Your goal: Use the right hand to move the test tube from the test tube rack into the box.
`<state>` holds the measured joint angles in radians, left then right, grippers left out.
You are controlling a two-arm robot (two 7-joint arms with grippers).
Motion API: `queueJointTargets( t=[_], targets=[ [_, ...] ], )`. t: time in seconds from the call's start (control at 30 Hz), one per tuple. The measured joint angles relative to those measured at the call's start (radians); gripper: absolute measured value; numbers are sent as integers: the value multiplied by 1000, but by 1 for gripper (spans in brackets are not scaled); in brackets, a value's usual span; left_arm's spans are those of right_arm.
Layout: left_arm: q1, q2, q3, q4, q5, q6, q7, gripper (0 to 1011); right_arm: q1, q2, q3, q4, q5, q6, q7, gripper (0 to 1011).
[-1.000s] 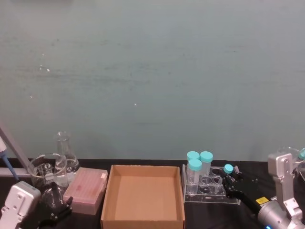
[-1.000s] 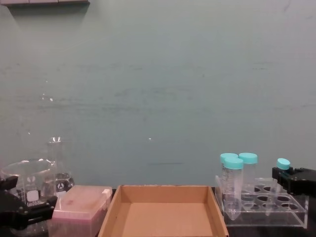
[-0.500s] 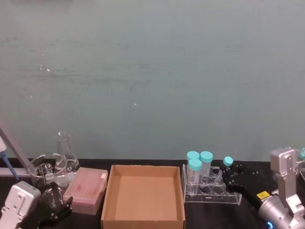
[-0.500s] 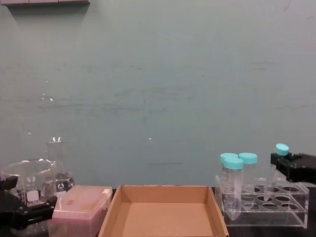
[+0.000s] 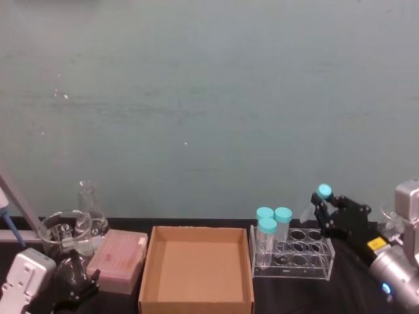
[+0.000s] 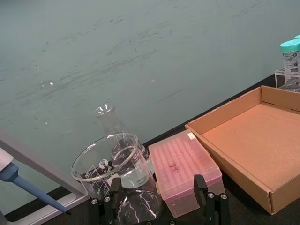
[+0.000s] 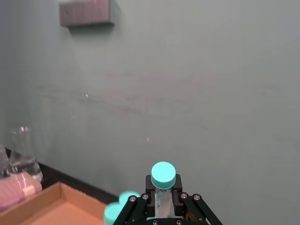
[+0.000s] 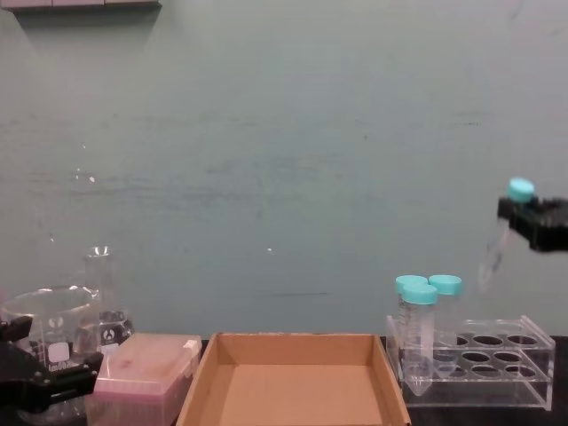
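My right gripper is shut on the slim test tube just below its small teal cap. It holds the tube tilted in the air above the right end of the clear test tube rack. From the chest the test tube hangs well clear of the rack, with the right gripper at the right edge. The right wrist view shows the cap of the test tube between the fingers of that gripper. The brown box lies left of the rack. My left gripper rests open at the near left.
Three wider teal-capped tubes stand in the rack's left end. A pink lidded box, a glass beaker and a conical flask stand left of the cardboard box. A pipette leans at the far left.
The right gripper has risen and drifted right with the test tube, pulling it from its rack hole into the air. The left arm stays still.
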<state>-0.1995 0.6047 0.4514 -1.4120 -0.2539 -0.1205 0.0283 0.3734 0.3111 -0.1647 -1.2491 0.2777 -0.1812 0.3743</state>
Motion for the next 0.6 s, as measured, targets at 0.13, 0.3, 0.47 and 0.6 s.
queueJointTargets(
  t=[0.13, 0.3, 0.47, 0.6],
  targets=[
    [0, 0, 0, 0, 0, 0, 0, 1000, 37, 4, -5, 16, 16, -37, 49, 210],
    [0, 0, 0, 0, 0, 0, 0, 1000, 113, -2, -31, 86, 42, -88, 127, 210],
    [0, 0, 0, 0, 0, 0, 0, 1000, 190, -29, -52, 188, 108, -126, 220, 210],
    [0, 0, 0, 0, 0, 0, 0, 1000, 237, -54, -66, 260, 157, -137, 287, 210]
  ],
)
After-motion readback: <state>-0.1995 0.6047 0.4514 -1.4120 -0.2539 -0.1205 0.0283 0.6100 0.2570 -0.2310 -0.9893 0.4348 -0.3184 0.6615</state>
